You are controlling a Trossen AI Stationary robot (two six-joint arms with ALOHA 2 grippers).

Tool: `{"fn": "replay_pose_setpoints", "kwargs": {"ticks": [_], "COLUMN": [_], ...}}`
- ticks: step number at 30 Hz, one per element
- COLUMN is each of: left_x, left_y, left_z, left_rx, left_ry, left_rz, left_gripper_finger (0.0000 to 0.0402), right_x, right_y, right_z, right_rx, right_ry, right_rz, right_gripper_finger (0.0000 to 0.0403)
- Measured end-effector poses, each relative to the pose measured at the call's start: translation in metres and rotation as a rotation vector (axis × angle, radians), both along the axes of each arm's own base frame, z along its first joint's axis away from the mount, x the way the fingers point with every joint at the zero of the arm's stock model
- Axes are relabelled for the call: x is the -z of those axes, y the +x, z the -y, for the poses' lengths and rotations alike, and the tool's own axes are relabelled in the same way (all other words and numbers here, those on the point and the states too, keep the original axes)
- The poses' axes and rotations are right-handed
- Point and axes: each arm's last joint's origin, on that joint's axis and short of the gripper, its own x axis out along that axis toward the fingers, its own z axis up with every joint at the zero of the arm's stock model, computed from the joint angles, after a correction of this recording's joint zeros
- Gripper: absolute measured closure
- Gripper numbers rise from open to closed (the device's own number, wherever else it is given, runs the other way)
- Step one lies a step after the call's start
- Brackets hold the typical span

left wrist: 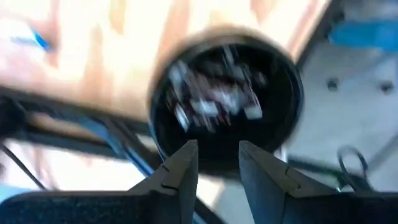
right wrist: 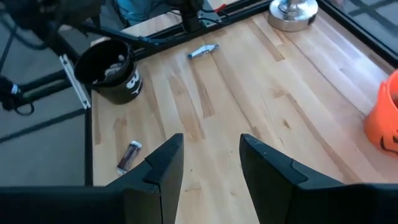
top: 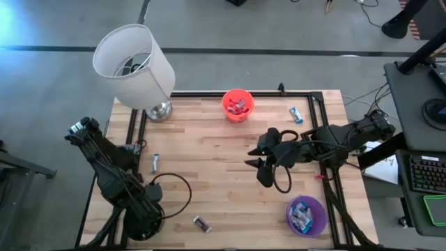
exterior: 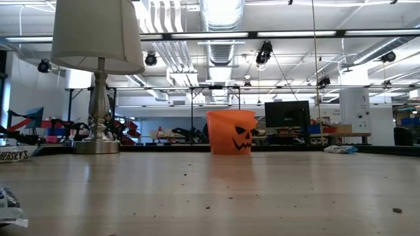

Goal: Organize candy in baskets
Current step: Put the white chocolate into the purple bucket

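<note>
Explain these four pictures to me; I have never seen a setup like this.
Two dark robot arms work at a wooden table. One picture looks down from above, one looks level across the tabletop, and two come from cameras on the wrists. The left gripper hangs over the black bucket, fingers apart, holding nothing. The right gripper waits open above mid-table. An orange bucket and a purple bucket hold candies; loose candies and a lamp also stand there.

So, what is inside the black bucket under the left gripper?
The black bucket holds several wrapped candies, silver and dark. The left gripper hangs over it with jaws apart; the candies deeper down are covered.
</note>
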Motion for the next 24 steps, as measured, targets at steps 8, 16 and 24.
{"fn": "replay_pose_setpoints", "kwargs": {"ticks": [8, 16, 24], "left_x": [-0.001, 0.003, 0.055], "left_y": [0.011, 0.016, 0.005], "left_z": [-0.011, -0.019, -0.050], "left_rx": [-0.088, -0.194, -0.492], "left_ry": [0.298, 0.493, 0.614], "left_rz": [0.323, 0.510, 0.298], "left_gripper_finger": [0.0308, 0.0311, 0.0311], "right_x": [0.034, 0.067, 0.081], "right_y": [0.030, 0.059, 0.067], "right_z": [-0.007, -0.017, -0.021], "right_rx": [0.020, 0.012, -0.024], "right_ry": [-0.010, -0.056, -0.040], "right_rz": [-0.098, -0.197, -0.246], "right_gripper_finger": [0.0255, 0.0255, 0.0255]}}
